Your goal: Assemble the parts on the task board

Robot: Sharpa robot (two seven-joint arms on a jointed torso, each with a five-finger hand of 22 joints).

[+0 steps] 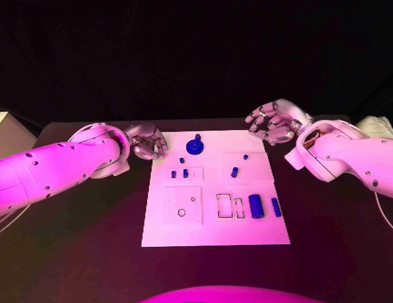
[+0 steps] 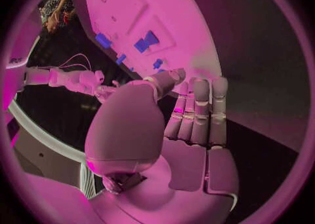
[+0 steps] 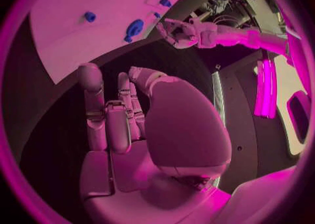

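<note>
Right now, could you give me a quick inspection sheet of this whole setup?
Surface: black table, dark all round the plate.
Job's things: white task board at centre; small blue parts on it, a round blue piece near its far edge.
Clutter: a crumpled white cloth behind the right arm, a white box off the table's left edge.
Hands: left hand and right hand at the board's far corners, holding nothing.
Cables: a thin cable beside the right arm.
Surroundings: dark backdrop.

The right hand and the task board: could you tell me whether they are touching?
Apart. In the head view the right hand hovers beyond the far right corner of the task board, fingers curled, with its fingertips overlapping that corner in view.
</note>
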